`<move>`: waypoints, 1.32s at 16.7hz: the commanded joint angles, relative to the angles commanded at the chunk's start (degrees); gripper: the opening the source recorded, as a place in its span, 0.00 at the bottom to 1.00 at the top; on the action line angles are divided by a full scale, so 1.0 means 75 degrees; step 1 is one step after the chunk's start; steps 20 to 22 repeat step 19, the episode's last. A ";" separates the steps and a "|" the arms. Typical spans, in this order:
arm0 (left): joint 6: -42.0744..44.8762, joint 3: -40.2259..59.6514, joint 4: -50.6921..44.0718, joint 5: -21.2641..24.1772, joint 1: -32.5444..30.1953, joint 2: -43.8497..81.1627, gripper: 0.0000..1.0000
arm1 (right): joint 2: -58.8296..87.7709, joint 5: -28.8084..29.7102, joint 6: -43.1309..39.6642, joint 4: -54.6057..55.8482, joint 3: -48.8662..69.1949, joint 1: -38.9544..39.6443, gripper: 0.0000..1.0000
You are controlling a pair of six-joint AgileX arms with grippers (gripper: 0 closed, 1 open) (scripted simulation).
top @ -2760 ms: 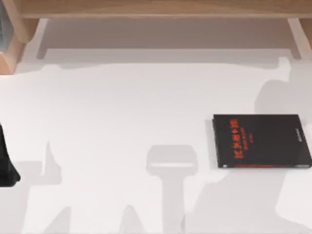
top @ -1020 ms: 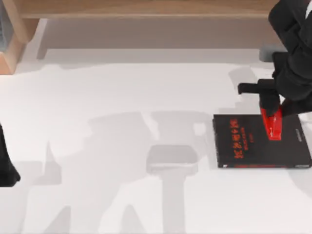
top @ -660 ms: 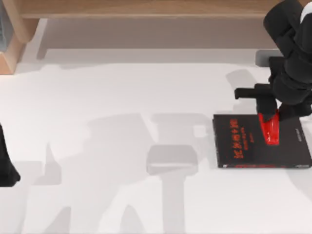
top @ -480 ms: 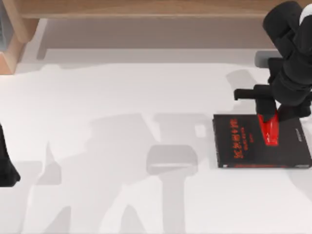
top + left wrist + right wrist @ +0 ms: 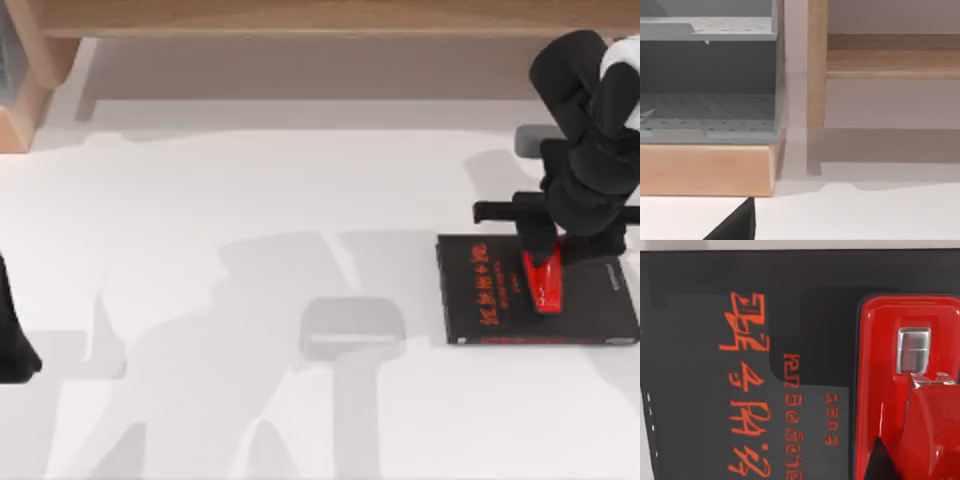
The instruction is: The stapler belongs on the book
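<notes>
In the top view, the right gripper [image 5: 541, 262] hangs over the far part of the book [image 5: 590, 310], which lies flat on the white worktop [image 5: 250, 200] near its right side. The stapler [image 5: 543, 283] is a small bright red wedge standing across the middle of the black cover, its near tip pointing toward the near edge of the book and its far end tucked under the dark gripper body. The fingers appear closed on the far end of the stapler, though the arm's bulk hides the contact itself. Red characters run down the left portion of the cover. A pale wooden shelf [image 5: 300, 20] runs along the far edge of the worktop. The left arm [image 5: 12, 330] sits parked at the left edge, well apart from the book.

In the left wrist view, a grey perforated organiser [image 5: 707, 80] rests on a wooden base [image 5: 707, 170], beside an upright wooden post [image 5: 816, 65], with the white worktop in front. A dark tip [image 5: 737, 225] shows at the edge; I cannot tell how the left fingers stand.

In the right wrist view, the glossy red stapler [image 5: 905, 390] lies close up over the black cover of the book [image 5: 700, 300], its metal plate [image 5: 913, 350] catching light. The red characters [image 5: 747, 390] run beside it. A dark fingertip [image 5: 882, 462] presses against the stapler's side.
</notes>
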 joint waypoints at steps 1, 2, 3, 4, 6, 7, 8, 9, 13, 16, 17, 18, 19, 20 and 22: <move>0.0000 0.0000 0.0000 0.0000 0.0000 0.0000 1.00 | 0.0000 0.0000 0.0000 0.0000 0.0000 0.0000 0.08; 0.0000 0.0000 0.0000 0.0000 0.0000 0.0000 1.00 | 0.0000 0.0000 0.0000 0.0000 0.0000 0.0000 0.15; 0.0000 0.0000 0.0000 0.0000 0.0000 0.0000 1.00 | 0.0000 0.0000 0.0000 0.0000 0.0000 0.0000 0.23; 0.0000 0.0000 0.0000 0.0000 0.0000 0.0000 1.00 | 0.0000 0.0000 0.0000 0.0000 0.0000 0.0000 0.30; 0.0000 0.0000 0.0000 0.0000 0.0000 0.0000 1.00 | 0.0000 0.0000 0.0000 0.0000 0.0000 0.0000 0.45; 0.0000 0.0000 0.0000 0.0000 0.0000 0.0000 1.00 | 0.0000 0.0000 0.0000 0.0000 0.0000 0.0000 0.53; 0.0000 0.0000 0.0000 0.0000 0.0000 0.0000 1.00 | 0.0000 0.0000 0.0000 0.0000 0.0000 0.0000 0.60; 0.0000 0.0000 0.0000 0.0000 0.0000 0.0000 1.00 | 0.0000 0.0000 0.0000 0.0000 0.0000 0.0000 0.68; 0.0000 0.0000 0.0000 0.0000 0.0000 0.0000 1.00 | 0.0000 0.0000 0.0000 0.0000 0.0000 0.0000 0.98; 0.0000 0.0000 0.0000 0.0000 0.0000 0.0000 1.00 | 0.0000 0.0000 0.0000 0.0000 0.0000 0.0000 1.00; 0.0000 0.0000 0.0000 0.0000 0.0000 0.0000 1.00 | 0.0000 0.0000 0.0000 0.0000 0.0000 0.0000 1.00; 0.0000 0.0000 0.0000 0.0000 0.0000 0.0000 1.00 | 0.0000 0.0000 0.0000 0.0000 0.0000 0.0000 1.00; 0.0000 0.0000 0.0000 0.0000 0.0000 0.0000 1.00 | 0.0000 0.0000 0.0000 0.0000 0.0000 0.0000 1.00; 0.0000 0.0000 0.0000 0.0000 0.0000 0.0000 1.00 | 0.0000 0.0000 0.0000 0.0000 0.0000 0.0000 1.00; 0.0000 0.0000 0.0000 0.0000 0.0000 0.0000 1.00 | 0.0000 0.0000 0.0000 0.0000 0.0000 0.0000 1.00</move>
